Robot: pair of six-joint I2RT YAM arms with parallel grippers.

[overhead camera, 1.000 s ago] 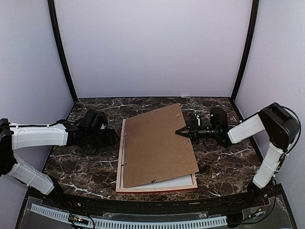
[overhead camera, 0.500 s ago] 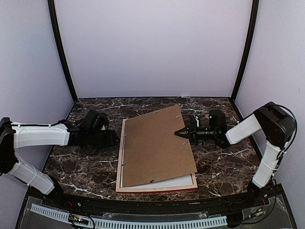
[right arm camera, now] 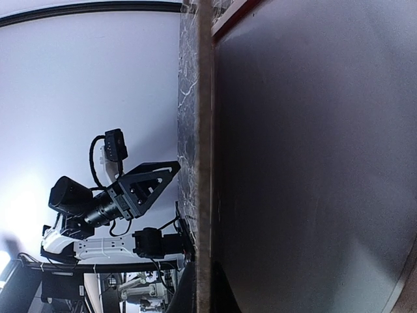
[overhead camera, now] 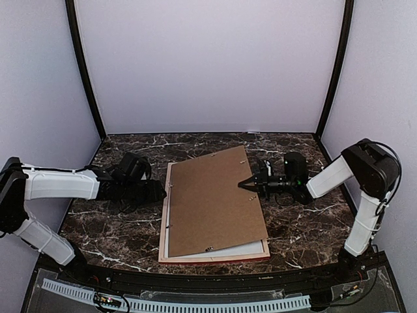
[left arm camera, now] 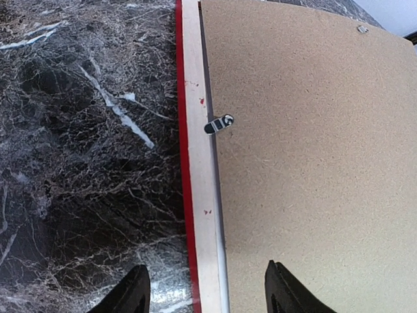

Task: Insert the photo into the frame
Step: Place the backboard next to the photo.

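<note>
Right now your left gripper point(left arm camera: 205, 297) has its two black fingers point(left arm camera: 127, 297) spread wide, holding nothing. Between them runs the left rail of the large thin rectangular frame point(left arm camera: 199, 163), lying pale wood back up with a bright red edge on its outer side. Just ahead of those fingers a small black metal turn clip point(left arm camera: 219, 124) lies across the rail's inner lip, pointing outward from the plain brown rectangular backing board point(left arm camera: 313, 163). Outside the finger on the red side is the dark, white-veined marble table point(left arm camera: 78, 163).

Your right gripper point(overhead camera: 251, 184) has its fingers pressed together on the board's right edge; in the right wrist view that thin brown edge passes between the fingertips. From there the board stretches toward the left gripper, lying skewed on the frame, its far corner reaching past the frame's far rail. Nearer the arm bases than either gripper, a white strip point(overhead camera: 241, 248) shows between the board's near edge and the frame's near rail. You cannot tell whether that is the photo; its printed face is hidden.
</note>
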